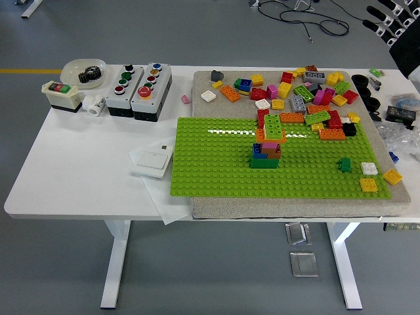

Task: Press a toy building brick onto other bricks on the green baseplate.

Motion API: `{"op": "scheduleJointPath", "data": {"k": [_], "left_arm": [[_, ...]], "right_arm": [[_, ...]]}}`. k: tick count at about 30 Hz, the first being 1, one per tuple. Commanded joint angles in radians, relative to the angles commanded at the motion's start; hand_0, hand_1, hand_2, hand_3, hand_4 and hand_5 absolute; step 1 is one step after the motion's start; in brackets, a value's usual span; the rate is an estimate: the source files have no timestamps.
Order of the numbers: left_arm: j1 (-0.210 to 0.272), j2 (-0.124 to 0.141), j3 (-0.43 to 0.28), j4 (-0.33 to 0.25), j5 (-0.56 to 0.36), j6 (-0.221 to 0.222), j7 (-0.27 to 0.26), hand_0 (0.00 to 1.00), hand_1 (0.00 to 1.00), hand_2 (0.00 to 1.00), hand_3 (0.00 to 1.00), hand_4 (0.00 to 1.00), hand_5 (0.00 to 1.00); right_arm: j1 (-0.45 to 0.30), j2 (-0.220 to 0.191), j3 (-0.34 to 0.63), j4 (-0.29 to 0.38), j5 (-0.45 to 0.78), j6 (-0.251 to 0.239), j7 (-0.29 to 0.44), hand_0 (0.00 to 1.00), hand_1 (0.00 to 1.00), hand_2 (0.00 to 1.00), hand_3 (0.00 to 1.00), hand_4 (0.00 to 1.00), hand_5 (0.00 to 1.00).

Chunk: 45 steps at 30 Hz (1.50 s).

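The green baseplate lies on a grey mat in the middle of the table. On it stands a small stack of bricks in green, blue, red and pink. A lime green brick lies on an orange one at the top of the stack. Many loose bricks are heaped behind the plate. A dark green brick, a white one and two yellow ones sit at the plate's right end. My right hand hovers at the top right corner, far from the bricks, fingers spread and holding nothing.
Two push-button boxes, a switch box and a white bowl with a black gear stand at the back left. A white wall switch lies left of the plate. Black parts and bags crowd the right edge.
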Motion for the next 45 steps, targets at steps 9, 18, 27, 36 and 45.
{"op": "scheduleJointPath", "data": {"k": [9, 18, 27, 36, 45], "left_arm": [[0.0, -0.001, -0.002, 0.0, 0.002, -0.001, 0.001, 0.88, 0.842, 0.836, 0.635, 0.715, 0.638], [0.002, -0.002, -0.008, 0.0, 0.005, -0.001, 0.0, 0.879, 0.842, 0.835, 0.634, 0.714, 0.638], [0.01, -0.004, -0.017, 0.0, 0.011, 0.0, 0.002, 0.878, 0.842, 0.835, 0.633, 0.714, 0.637], [0.011, -0.006, -0.022, 0.0, 0.016, 0.0, 0.003, 0.877, 0.841, 0.834, 0.633, 0.714, 0.639], [0.015, -0.006, -0.027, 0.0, 0.021, 0.0, 0.003, 0.877, 0.839, 0.833, 0.633, 0.713, 0.64]], "right_arm": [[-0.001, 0.001, 0.0, -0.002, 0.006, -0.02, -0.003, 0.831, 0.804, 0.876, 0.953, 0.998, 0.899], [0.0, 0.006, -0.007, -0.003, 0.005, -0.019, -0.007, 0.83, 0.802, 0.869, 0.938, 0.998, 0.886], [0.014, 0.02, -0.029, -0.001, -0.023, -0.043, -0.007, 0.818, 0.788, 0.854, 0.912, 0.998, 0.877], [0.011, 0.016, -0.069, -0.012, -0.255, -0.076, -0.008, 0.782, 0.761, 0.819, 0.883, 0.998, 0.765], [-0.002, -0.005, -0.087, -0.044, -0.636, -0.014, -0.03, 0.799, 0.78, 0.829, 0.88, 0.998, 0.664]]}}
